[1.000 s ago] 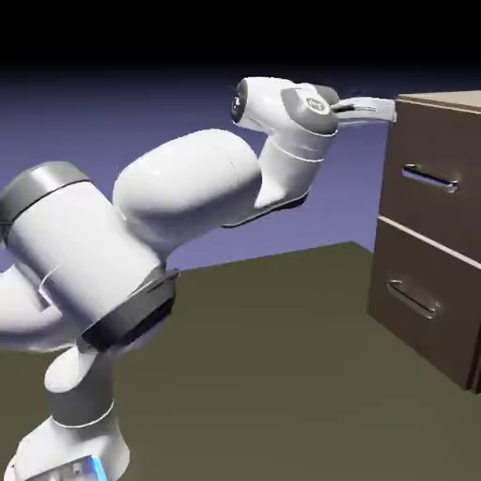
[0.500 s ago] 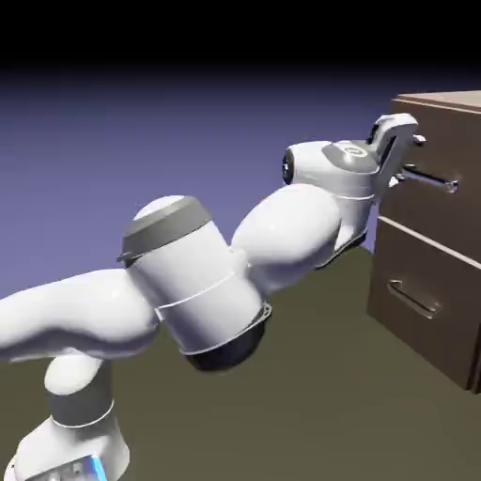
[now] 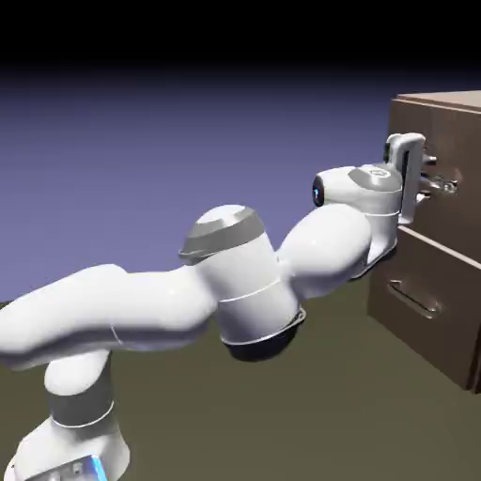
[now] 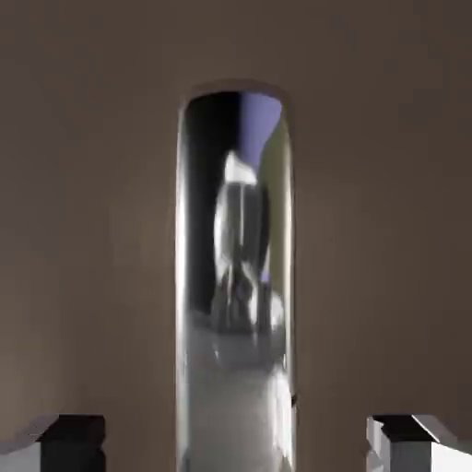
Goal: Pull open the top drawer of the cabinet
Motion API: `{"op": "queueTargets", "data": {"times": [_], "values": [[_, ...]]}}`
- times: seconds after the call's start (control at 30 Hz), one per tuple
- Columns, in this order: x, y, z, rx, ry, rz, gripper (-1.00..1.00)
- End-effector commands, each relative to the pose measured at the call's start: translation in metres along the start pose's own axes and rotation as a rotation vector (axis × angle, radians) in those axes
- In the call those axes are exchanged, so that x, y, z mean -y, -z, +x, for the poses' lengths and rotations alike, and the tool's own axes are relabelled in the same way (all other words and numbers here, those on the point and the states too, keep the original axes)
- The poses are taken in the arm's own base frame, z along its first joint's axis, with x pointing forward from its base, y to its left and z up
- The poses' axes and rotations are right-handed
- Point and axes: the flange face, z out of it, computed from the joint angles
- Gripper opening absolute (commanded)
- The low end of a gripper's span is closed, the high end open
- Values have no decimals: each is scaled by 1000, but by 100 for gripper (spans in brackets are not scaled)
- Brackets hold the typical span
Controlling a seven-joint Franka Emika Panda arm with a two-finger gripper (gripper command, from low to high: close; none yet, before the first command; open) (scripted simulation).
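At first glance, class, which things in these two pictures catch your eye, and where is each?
The big white arm sweeps from lower left toward the brown cabinet at right, its end effector at the top drawer's handle. In the hand view, that shiny handle runs up the middle against brown wood.

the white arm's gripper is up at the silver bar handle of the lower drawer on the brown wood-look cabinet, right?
Not the lower drawer. The exterior view shows the gripper at the silver bar handle of the top drawer of the brown wood-look cabinet; the lower drawer's handle stands free below.
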Motion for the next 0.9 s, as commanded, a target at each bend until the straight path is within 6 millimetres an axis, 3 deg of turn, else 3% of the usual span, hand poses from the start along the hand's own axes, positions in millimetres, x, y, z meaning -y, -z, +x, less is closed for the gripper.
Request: {"op": "queueTargets", "data": {"times": [0.0,0.3,0.7,0.73,0.77,0.8,0.87], "values": [[0,8,0,-1,0,-1,-100],[0,90,0,-1,0,-1,-100],[0,221,0,-1,0,-1,-100],[0,225,0,-2,-1,-1,-100],[0,225,0,-2,-1,-1,100],[0,225,0,-2,-1,-1,100],[1,250,0,-1,-3,-2,100]]}}
